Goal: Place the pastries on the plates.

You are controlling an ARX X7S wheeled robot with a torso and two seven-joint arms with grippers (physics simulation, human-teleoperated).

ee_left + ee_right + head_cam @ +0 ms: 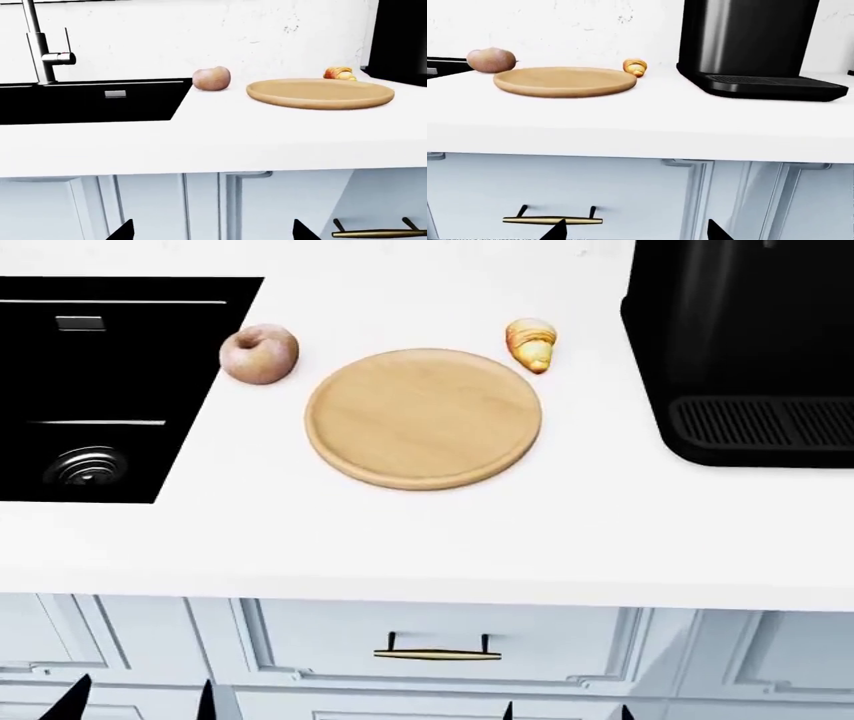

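Both grippers, left [134,700] and right [565,710], hang low before the white cabinet fronts, jaws spread and holding nothing, near a brass drawer handle [437,651]. Above them on the white counter [441,540], a wooden plate [423,417] lies bare at centre. Beyond its far right edge rests the croissant [531,344]; the round pinkish apple [258,354] sits far left of it, beside the black sink [94,390]. At right stands a black coffee machine [747,350].
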